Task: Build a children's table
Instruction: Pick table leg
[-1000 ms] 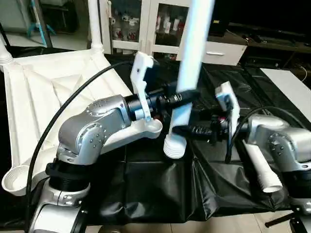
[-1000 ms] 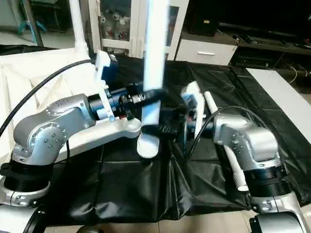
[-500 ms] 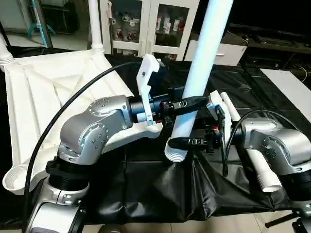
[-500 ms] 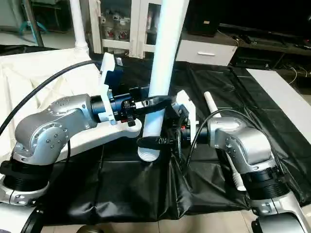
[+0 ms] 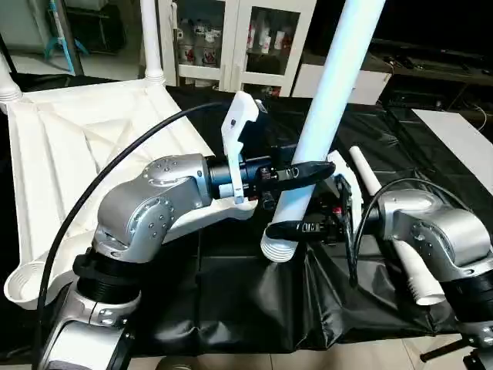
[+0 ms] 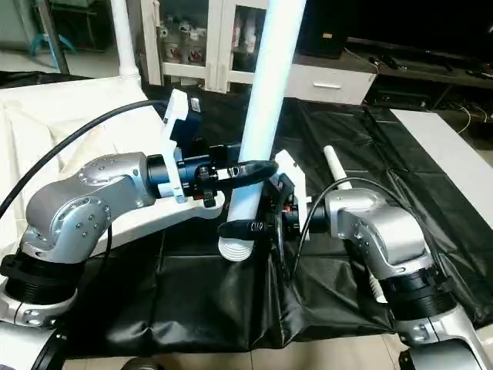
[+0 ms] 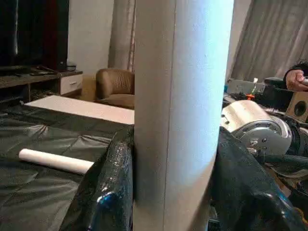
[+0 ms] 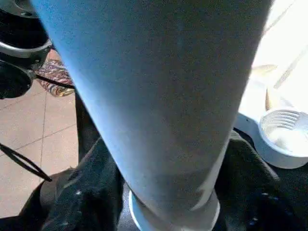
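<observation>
- The table top [image 5: 69, 146] lies ribs-up on the black cloth [image 5: 254, 293], left of the held leg. It is the landmark here.
- Two legs already stand in its far corner sockets: one [image 5: 6, 85] at the far-left corner, one [image 5: 150, 38] at the far-right corner.
- The near-left socket [image 5: 27, 284] is empty. The near-right socket [image 8: 284, 139] is also empty and sits just beside the held leg's thick end.
- The left gripper [image 5: 304, 171] comes in from over the top's near-right corner, and its fingers are closed around the held leg [image 5: 320, 116] partway up.
- The held leg rises tilted, its ribbed thick end hanging low just off the top's near-right corner and not yet in any socket.
- The right gripper [image 5: 296, 227] has its fingers on either side of the same leg near the thick end. I cannot tell whether it grips yet.
- A fourth leg [image 5: 393, 231] lies on the cloth, well right of the top, partly under the right forearm.
- My judgement: about half done. Two legs are in, the third must be seated, and the fourth must be fetched and fitted.
</observation>
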`<state>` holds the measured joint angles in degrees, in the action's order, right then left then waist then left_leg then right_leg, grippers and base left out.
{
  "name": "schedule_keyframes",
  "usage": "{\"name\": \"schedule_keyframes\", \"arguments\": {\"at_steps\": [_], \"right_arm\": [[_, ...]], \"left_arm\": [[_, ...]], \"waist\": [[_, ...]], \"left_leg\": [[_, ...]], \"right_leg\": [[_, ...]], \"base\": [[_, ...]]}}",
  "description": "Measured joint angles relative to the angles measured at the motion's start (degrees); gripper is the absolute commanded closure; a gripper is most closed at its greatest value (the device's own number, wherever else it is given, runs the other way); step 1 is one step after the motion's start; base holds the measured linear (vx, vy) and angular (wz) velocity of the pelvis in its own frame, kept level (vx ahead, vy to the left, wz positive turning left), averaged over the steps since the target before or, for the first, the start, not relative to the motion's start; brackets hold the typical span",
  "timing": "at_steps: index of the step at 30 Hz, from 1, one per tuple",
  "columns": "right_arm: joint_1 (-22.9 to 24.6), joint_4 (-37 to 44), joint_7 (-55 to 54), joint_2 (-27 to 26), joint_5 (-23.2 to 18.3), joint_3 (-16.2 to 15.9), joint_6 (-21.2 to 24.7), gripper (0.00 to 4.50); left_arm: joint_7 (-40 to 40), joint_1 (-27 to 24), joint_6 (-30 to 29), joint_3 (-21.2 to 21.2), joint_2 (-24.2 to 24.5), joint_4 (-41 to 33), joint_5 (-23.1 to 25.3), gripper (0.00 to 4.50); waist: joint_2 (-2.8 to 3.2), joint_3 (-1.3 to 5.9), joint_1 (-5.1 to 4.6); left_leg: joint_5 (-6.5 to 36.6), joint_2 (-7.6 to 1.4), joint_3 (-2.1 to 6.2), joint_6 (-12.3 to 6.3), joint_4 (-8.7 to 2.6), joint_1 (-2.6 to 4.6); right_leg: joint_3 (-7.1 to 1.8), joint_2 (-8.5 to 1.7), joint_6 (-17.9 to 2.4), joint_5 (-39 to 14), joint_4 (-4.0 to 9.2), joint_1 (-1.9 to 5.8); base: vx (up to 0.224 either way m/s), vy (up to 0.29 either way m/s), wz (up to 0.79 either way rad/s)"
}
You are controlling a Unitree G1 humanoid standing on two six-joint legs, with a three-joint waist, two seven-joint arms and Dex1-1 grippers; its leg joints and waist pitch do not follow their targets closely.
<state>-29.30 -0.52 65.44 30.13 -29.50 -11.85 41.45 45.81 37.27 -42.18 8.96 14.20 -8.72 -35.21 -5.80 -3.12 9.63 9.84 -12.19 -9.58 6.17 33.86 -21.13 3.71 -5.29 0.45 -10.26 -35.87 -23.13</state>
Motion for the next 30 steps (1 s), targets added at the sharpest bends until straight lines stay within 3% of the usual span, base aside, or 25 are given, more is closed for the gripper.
{"name": "schedule_keyframes", "arguments": {"at_steps": [7,8,15,21,24,27,30], "right_arm": [[0.2,0.2,-0.2,0.0,0.7,0.0,-1.3,2.48],[0.2,0.2,-0.4,-0.1,0.8,0.0,-1.5,2.50],[0.7,0.3,-2.1,-0.8,0.9,0.1,-1.5,2.57],[0.7,0.3,-3.6,-1.6,0.8,0.5,-1.5,2.60],[0.0,-2.1,-8.0,-2.9,2.6,2.3,-3.5,2.60],[-0.7,-7.9,-16.4,-4.3,6.2,5.7,-7.4,2.62],[-0.5,-12.1,-23.3,-4.5,9.2,8.2,-9.2,2.62]], "left_arm": [[-0.5,0.0,0.3,-0.1,0.3,-0.1,0.4,2.67],[-0.6,0.0,0.3,-0.1,0.7,-0.1,0.5,2.11],[-1.6,-0.1,-3.7,-1.8,1.0,-0.1,-1.2,1.60],[-3.6,-0.2,-2.5,-4.1,0.5,0.7,-1.1,1.15],[-7.1,1.0,0.7,-8.5,-1.8,3.9,-1.2,1.12],[-8.6,1.8,4.0,-13.7,0.8,5.2,-1.0,1.12],[-7.0,-0.6,6.6,-12.3,6.1,5.3,3.2,1.12]], "waist": [[0.00,0.00,0.02],[0.00,0.00,0.03],[0.00,0.00,0.01],[0.00,0.00,-0.01],[-0.02,-0.01,-0.01],[-0.03,0.01,-0.13],[-0.04,0.01,-0.24]], "left_leg": [[0.0,0.00,0.00,0.00,0.01,0.01],[0.0,0.00,0.00,0.00,0.01,0.01],[0.0,0.00,0.01,0.00,0.01,0.03],[0.0,0.00,0.01,0.00,0.01,0.03],[0.0,0.01,0.01,0.01,0.03,0.01],[0.0,0.10,0.02,0.02,0.02,0.06],[0.0,0.10,0.01,0.03,0.01,0.04]], "right_leg": [[0.00,0.00,0.0,0.0,-0.03,0.00],[0.00,0.00,0.0,0.0,-0.04,0.00],[0.00,0.00,0.0,0.0,-0.08,0.00],[0.01,0.00,0.0,0.0,-0.08,0.00],[0.03,0.01,0.0,0.0,-0.09,-0.01],[0.06,0.01,0.0,0.0,-0.11,0.00],[0.05,0.02,0.1,0.0,-0.09,-0.01]], "base": [[0.000,0.000,0.00],[0.000,0.000,0.00],[0.000,0.000,0.00],[0.000,0.000,0.00],[0.000,0.000,0.00],[0.000,0.000,0.00],[0.000,0.000,0.00]]}}
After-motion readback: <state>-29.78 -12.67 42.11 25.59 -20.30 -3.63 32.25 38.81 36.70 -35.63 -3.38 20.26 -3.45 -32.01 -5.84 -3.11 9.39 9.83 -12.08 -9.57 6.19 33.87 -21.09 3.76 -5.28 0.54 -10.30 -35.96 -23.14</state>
